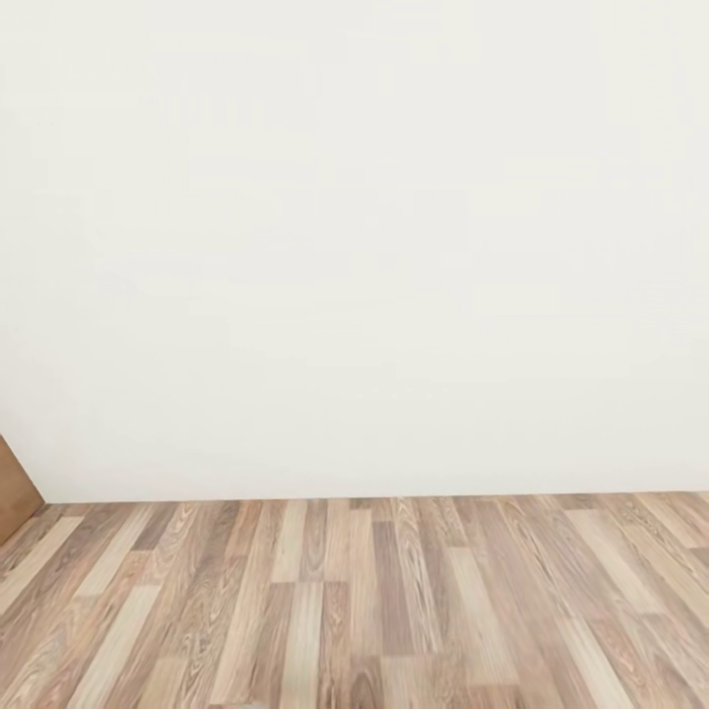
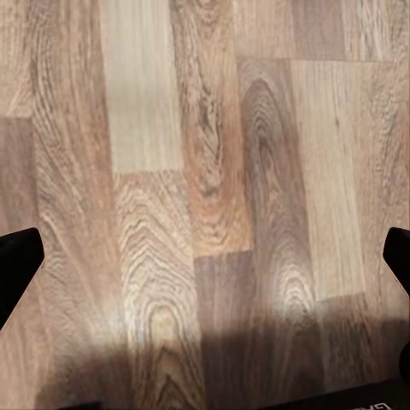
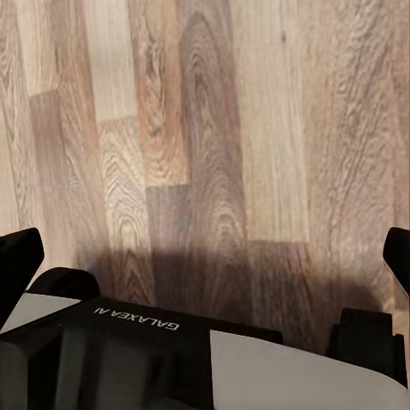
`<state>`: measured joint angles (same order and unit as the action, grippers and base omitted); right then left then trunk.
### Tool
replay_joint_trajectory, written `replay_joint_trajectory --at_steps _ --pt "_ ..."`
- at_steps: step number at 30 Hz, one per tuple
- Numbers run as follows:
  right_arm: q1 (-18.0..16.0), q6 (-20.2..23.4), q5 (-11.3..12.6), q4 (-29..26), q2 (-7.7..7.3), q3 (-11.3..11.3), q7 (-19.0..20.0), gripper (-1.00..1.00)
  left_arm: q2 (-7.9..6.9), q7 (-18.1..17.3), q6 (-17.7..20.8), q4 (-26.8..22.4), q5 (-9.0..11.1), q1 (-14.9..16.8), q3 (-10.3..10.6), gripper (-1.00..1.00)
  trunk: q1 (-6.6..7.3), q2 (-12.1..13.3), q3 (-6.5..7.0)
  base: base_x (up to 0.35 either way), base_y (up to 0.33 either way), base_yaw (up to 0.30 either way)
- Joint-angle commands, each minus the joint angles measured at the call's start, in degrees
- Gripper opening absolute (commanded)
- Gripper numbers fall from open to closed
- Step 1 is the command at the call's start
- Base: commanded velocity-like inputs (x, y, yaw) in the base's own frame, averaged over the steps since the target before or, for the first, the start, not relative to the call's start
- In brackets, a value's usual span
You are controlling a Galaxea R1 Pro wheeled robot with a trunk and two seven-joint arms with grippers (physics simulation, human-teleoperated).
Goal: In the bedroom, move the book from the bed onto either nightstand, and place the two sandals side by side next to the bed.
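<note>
Both the left gripper [image 2: 205, 256] and right gripper [image 3: 205, 252] hang with black fingers spread wide and empty above the brown wood-plank floor [image 1: 394, 601], which meets a plain off-white wall [image 1: 354, 246] ahead, a brown wooden edge [image 1: 14, 487] at far left.

soft, even light fills the room; the white wall [image 1: 354, 246] looks flat and slightly washed, with no glare and only faint mottling. the wood floor [image 1: 374, 601] is evenly lit along the wall's foot. in both wrist views a broad, soft-edged shadow [image 3: 213, 282] darkens the planks nearest the camera. grain reads a little soft, mildly blurred throughout.
</note>
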<state>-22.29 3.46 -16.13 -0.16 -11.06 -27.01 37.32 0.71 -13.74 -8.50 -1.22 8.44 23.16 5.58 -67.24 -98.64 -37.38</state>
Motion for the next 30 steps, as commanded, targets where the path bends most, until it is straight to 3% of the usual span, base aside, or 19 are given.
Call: replay_joint_trajectory --at_steps 1,30 --pt "0.0 0.4 -0.3 0.0 -0.02 -0.5 0.2 1.00 0.00 -0.2 -0.2 0.1 0.6 0.0 0.5 1.00 -0.03 0.0 -0.05 0.327 0.000 0.000" --pt "0.0 0.4 -0.3 0.0 -0.02 -0.5 0.2 1.00 0.00 -0.2 -0.2 0.1 0.6 0.0 0.5 1.00 -0.03 0.0 -0.05 0.326 0.000 0.000"
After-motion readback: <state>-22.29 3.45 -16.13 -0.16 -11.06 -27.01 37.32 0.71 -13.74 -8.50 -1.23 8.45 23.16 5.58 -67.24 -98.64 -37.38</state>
